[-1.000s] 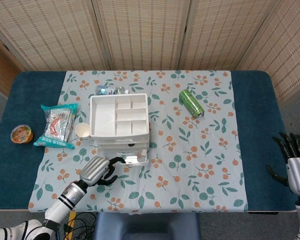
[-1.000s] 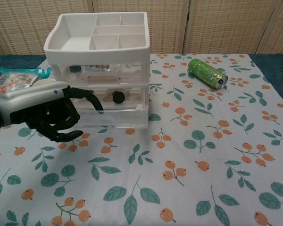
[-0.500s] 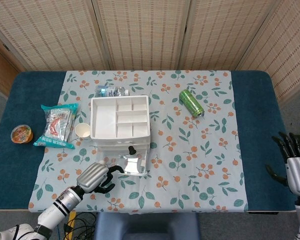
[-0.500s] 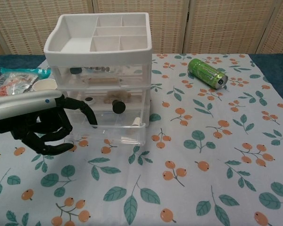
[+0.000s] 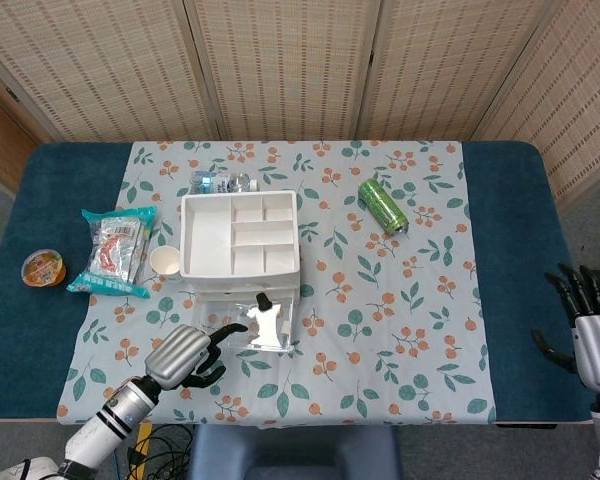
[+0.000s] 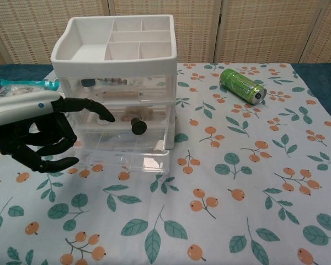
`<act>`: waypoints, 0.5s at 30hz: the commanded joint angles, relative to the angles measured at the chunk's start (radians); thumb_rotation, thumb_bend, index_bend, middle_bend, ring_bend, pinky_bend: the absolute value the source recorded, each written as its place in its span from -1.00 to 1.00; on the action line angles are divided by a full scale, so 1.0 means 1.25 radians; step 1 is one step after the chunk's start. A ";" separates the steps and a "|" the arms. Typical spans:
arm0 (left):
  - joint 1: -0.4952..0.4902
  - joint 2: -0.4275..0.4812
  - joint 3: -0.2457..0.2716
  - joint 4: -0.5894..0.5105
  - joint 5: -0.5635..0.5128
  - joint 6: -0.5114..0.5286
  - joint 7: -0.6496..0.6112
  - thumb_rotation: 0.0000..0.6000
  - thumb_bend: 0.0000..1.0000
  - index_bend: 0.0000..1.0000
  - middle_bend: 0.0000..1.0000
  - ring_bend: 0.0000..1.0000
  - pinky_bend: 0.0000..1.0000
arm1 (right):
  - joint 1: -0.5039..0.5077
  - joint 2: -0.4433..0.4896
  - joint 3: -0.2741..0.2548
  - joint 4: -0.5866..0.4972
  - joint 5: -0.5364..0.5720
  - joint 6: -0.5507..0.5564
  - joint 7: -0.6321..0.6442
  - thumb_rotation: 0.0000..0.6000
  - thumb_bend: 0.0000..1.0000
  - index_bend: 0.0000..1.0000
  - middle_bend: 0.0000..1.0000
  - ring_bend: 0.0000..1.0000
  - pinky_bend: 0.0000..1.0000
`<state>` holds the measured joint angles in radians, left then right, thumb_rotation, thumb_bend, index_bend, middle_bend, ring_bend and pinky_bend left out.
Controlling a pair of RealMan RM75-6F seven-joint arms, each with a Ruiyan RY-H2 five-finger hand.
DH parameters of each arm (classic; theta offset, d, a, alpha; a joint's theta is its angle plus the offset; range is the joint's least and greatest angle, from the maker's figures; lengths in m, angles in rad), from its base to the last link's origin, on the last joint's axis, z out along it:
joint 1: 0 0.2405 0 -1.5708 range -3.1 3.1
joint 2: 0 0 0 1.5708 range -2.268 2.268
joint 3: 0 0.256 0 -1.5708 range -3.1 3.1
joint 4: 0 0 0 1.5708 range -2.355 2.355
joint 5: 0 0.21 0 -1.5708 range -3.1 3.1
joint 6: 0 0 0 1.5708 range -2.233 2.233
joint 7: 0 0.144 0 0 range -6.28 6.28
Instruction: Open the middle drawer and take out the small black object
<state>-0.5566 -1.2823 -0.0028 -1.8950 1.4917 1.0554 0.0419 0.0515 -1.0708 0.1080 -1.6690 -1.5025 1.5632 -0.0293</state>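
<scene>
Left hand (image 6: 36, 132) runs off the chest view's left edge, wrist gone, and it covers the drawer unit's (image 6: 121, 118) left front. Right hand (image 5: 592, 325) sits clipped at the head view's right edge. Behind the unit, a bottle (image 5: 218, 181) shows only partly.

Head view: high above the near edge of the table (image 5: 510, 200), looking steeply down, taking in the whole top. Chest view: low and close at the near edge, facing the far edge. Both share the drawer unit (image 5: 240, 235) (image 6: 118, 55) and green can (image 5: 382, 205) (image 6: 241, 85).
</scene>
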 commanded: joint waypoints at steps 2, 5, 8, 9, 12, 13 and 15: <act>0.004 0.004 -0.025 0.023 0.052 0.054 -0.010 1.00 -0.23 -0.27 0.72 0.89 1.00 | -0.001 0.003 0.000 -0.001 -0.002 0.002 0.000 1.00 -0.42 -0.76 -0.84 -0.92 -0.86; -0.015 0.012 -0.043 0.063 0.091 0.064 -0.019 1.00 -0.23 -0.20 0.72 0.89 1.00 | 0.000 0.005 0.000 -0.001 -0.005 0.003 0.002 1.00 -0.42 -0.76 -0.84 -0.91 -0.86; -0.042 0.018 -0.058 0.104 0.114 0.053 -0.046 1.00 -0.23 -0.17 0.72 0.89 1.00 | -0.001 0.003 0.000 -0.001 -0.006 0.005 0.005 1.00 -0.42 -0.76 -0.84 -0.91 -0.86; -0.052 0.016 -0.062 0.121 0.123 0.047 -0.058 1.00 -0.22 -0.15 0.72 0.89 1.00 | -0.001 0.002 -0.001 0.000 -0.007 0.005 0.005 1.00 -0.42 -0.76 -0.84 -0.92 -0.86; -0.080 0.001 -0.066 0.174 0.150 0.035 -0.082 1.00 -0.22 -0.12 0.73 0.89 1.00 | -0.001 0.001 -0.002 0.001 -0.008 0.004 0.005 1.00 -0.42 -0.76 -0.84 -0.91 -0.86; -0.089 -0.005 -0.067 0.190 0.157 0.032 -0.087 1.00 -0.22 -0.12 0.73 0.89 1.00 | -0.001 0.001 -0.001 0.001 -0.008 0.004 0.005 1.00 -0.42 -0.76 -0.84 -0.92 -0.86; -0.105 -0.018 -0.067 0.222 0.164 0.020 -0.094 1.00 -0.22 -0.14 0.74 0.90 1.00 | -0.001 0.002 -0.001 0.000 -0.009 0.005 0.004 1.00 -0.42 -0.76 -0.84 -0.91 -0.86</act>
<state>-0.6625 -1.2872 -0.0815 -1.6529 1.6784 1.0968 -0.0585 0.0503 -1.0684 0.1063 -1.6687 -1.5142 1.5698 -0.0237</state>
